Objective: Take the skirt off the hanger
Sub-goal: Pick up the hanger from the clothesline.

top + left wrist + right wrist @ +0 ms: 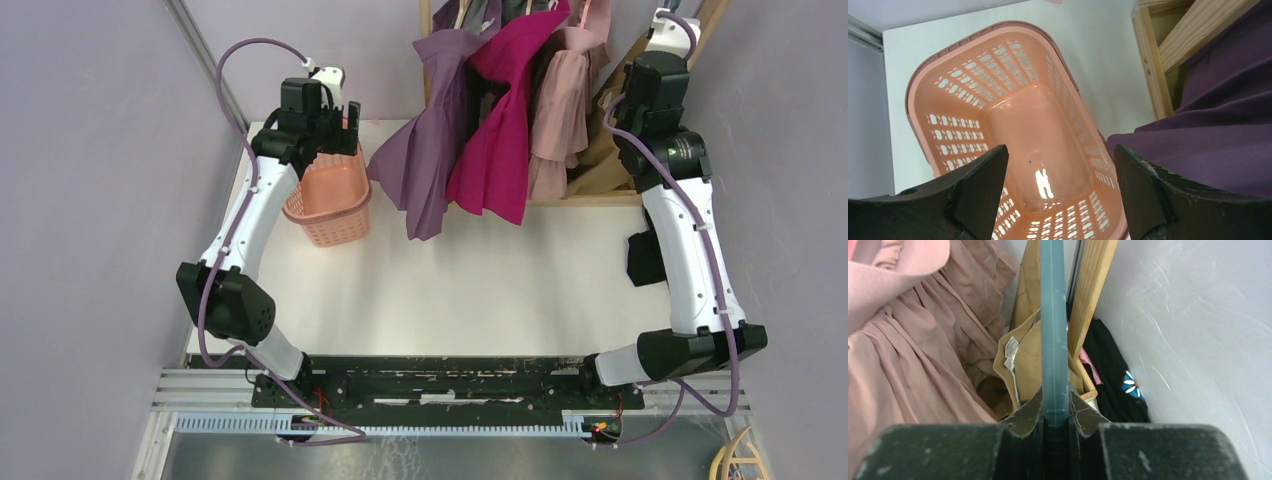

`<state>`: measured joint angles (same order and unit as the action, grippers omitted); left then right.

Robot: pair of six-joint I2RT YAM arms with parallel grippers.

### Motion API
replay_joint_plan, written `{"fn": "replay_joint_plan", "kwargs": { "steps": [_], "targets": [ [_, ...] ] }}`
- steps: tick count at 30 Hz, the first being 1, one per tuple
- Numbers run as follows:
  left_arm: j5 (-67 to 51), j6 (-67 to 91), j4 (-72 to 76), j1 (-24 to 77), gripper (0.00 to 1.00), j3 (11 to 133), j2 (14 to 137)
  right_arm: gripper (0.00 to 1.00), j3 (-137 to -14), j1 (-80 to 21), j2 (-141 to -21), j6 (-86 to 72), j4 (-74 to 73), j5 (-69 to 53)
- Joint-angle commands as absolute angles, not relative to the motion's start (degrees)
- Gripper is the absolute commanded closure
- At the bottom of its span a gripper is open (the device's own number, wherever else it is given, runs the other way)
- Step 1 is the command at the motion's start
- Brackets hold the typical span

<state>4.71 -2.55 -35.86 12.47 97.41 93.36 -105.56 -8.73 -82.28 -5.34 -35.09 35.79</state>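
Observation:
Three skirts hang from a rack at the back: purple (430,150), magenta (505,130) and pale pink (560,110). My right gripper (1054,392) is shut on a blue-grey hanger bar (1053,315), high at the back right (662,40). The pink skirt (908,365) hangs to its left. I cannot tell which skirt this hanger carries. My left gripper (1060,155) is open and empty, held above the orange basket (948,50), with the purple skirt (1218,125) just to its right.
The orange basket (330,195) stands at the back left of the white table. The wooden rack frame (600,170) stands at the back right. A tan garment (1023,360) and a black garment (645,260) with a flower print lie near the rack's foot.

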Motion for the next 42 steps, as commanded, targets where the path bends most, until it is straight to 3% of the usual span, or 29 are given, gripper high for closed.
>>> {"fn": "replay_joint_plan", "kwargs": {
  "steps": [1, 15, 28, 33, 42],
  "targets": [
    [0.7, 0.2, -33.5, 12.3, 0.16, 97.6, 91.4, 0.99, -104.4, -8.9, -79.3, -8.5, -30.7, 34.8],
    [-10.5, 0.7, -33.3, 13.6, 0.16, 97.8, 89.4, 0.99, -101.9, -12.6, -67.4, -11.6, -51.8, 20.2],
    [-20.4, -4.5, -34.9, 23.1, 0.19, 102.3, 88.0, 0.99, -92.4, -13.0, -54.7, -10.6, -61.1, 12.3],
    [-23.0, -4.9, -34.8, 29.3, 0.22, 108.4, 88.6, 0.99, -92.9, -13.0, -53.1, -10.2, -61.7, 12.4],
    [-19.4, -5.0, -29.5, 45.4, 0.17, 111.9, 92.8, 0.99, -94.2, -13.0, -49.2, -8.5, -61.9, 18.0]
  ]
}}
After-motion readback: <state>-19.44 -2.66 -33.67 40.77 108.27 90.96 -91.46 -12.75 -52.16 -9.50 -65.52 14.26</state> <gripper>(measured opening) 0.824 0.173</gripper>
